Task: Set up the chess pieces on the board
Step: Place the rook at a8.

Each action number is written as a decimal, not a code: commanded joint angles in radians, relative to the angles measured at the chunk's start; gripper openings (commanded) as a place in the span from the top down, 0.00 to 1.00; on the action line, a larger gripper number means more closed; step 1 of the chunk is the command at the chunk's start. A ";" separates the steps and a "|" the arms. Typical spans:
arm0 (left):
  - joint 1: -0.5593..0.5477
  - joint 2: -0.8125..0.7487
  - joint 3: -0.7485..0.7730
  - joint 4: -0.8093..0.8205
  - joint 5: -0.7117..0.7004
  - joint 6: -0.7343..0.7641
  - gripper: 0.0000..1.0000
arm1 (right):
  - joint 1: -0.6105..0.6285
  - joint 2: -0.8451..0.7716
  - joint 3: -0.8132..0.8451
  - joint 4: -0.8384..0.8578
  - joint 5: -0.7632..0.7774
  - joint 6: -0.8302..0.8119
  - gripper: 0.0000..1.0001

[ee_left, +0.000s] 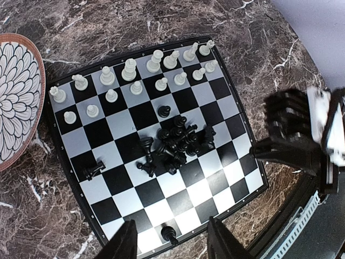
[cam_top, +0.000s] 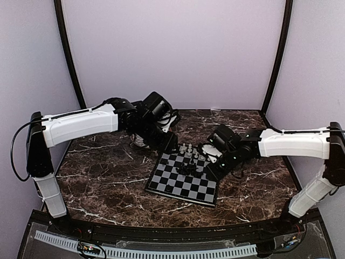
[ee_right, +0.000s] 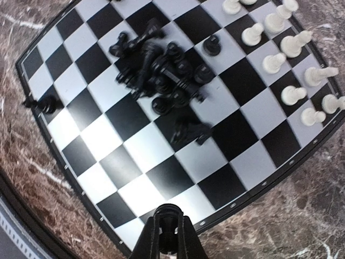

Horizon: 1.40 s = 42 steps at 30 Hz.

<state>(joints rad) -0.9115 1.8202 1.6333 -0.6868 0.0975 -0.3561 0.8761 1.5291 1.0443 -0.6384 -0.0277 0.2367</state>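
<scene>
Beside the plate (ee_left: 16,91) on the marble table (cam_top: 102,183), on the board (ee_left: 183,202): black chess pieces (ee_left: 175,143) heaped near the middle, white pieces (ee_left: 135,81) in two rows at the far side. At left gripper (ee_left: 171,222): hovers part open above the board, grips nothing. At right gripper (ee_right: 167,221): pinches nearly closed on what seems a small dark piece (ee_right: 167,212).

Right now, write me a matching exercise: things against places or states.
1 pale white chess pieces
2 heap of black chess pieces
3 round white-patterned brown-rimmed plate
4 left pincer

a on dark marble table beside the black-and-silver checked chessboard
b jumbled mid-board
c open, hovering above that board
d upright rows along one board edge

Pairs: 1-d, 2-b, 3-a, 4-c
</scene>
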 commanded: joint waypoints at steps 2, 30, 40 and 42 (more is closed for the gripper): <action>0.004 -0.003 -0.019 0.011 0.018 -0.005 0.54 | 0.129 -0.079 -0.095 0.027 0.012 0.028 1.00; 0.003 0.015 0.005 -0.036 0.001 -0.004 0.55 | 0.188 0.013 -0.107 -0.023 0.046 0.051 1.00; 0.003 0.022 0.004 -0.035 0.019 -0.011 0.55 | 0.190 0.037 -0.107 -0.031 0.035 0.056 1.00; 0.004 0.022 0.005 -0.038 0.019 -0.013 0.55 | 0.190 0.042 -0.108 -0.031 0.033 0.056 1.00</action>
<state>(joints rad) -0.9115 1.8458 1.6291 -0.7040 0.1028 -0.3611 1.0580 1.5555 0.9451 -0.6594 0.0158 0.2756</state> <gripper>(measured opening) 0.453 0.083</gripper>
